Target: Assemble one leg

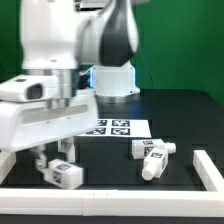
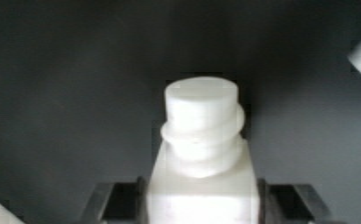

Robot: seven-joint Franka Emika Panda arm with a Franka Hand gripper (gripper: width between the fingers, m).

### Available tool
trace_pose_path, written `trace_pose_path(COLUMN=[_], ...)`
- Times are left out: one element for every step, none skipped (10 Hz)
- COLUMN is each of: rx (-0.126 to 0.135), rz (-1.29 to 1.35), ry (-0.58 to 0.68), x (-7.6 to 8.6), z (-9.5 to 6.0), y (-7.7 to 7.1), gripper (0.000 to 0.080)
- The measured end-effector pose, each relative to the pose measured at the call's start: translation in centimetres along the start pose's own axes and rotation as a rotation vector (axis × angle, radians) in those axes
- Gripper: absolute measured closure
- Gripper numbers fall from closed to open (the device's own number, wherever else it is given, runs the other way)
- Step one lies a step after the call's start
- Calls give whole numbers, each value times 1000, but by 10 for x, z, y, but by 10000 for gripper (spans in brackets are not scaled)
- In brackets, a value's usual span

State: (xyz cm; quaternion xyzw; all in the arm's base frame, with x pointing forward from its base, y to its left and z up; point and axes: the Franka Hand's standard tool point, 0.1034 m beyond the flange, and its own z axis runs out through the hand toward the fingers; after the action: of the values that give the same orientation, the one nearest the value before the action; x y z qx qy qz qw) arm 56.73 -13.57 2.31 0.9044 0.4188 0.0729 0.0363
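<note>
I see the end effector (image 1: 55, 160) clenched on one leg (image 1: 65, 174), low over the dark tabletop (image 1: 110, 172) at the exterior view's left. Other legs (image 1: 152, 156) lie close together, towards the right.

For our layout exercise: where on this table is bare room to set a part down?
Free: black table between the chunky white plastic leg in the gripper and the two loose white legs, up to the marker board. Crowded at those legs.
</note>
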Motion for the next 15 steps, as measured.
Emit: trace_pose_path(rx=[-9,-6,1,0,0,1,2,7,21,21,38,48,72,78,73], rz=[0,17,24,24,24,86,196,266,376,438,540,638,730,740,727], ry=[3,3,0,0,0,2,5,4,-2,7,1,0,-17,-18,-12], x=[-5,-5,-4,-4,-5,0,15,29,46,70,92,118,152,169,167], z=[0,0,0,0,0,-2,-12,-22,-31,-39,-42,-42,-44,-46,-45], y=[6,6,5,5,5,4,0,-5,-13,-22,-36,-54,-70,-69,-67], gripper=[509,509,509,509,427,427,252,171,154,154,151,151,150,150,150])
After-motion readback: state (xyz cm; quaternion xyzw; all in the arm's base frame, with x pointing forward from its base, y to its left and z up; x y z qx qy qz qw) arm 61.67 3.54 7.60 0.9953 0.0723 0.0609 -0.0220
